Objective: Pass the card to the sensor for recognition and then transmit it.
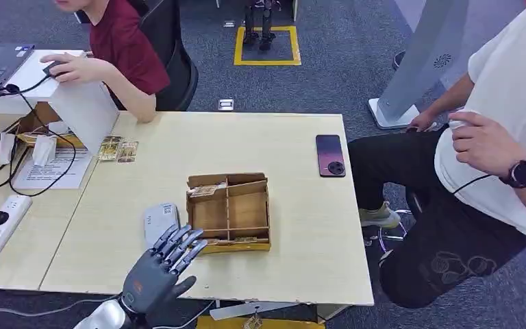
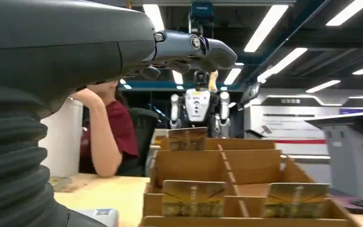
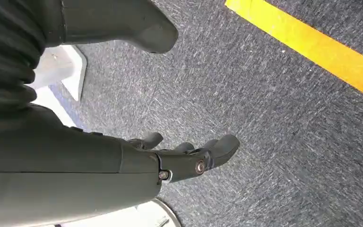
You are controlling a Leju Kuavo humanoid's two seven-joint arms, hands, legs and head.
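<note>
The left hand [image 1: 159,271] hovers with fingers spread, holding nothing. The right hand [image 3: 189,158] hangs empty too. Just past the left hand lies the grey sensor [image 1: 159,221]. The cards [image 2: 193,198] wait in the box [image 1: 231,212], so no card seems picked yet.

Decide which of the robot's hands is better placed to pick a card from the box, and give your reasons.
Left. The left hand hovers open over the table, beside the cardboard box holding the cards. The right hand hangs open above the carpet floor.
</note>
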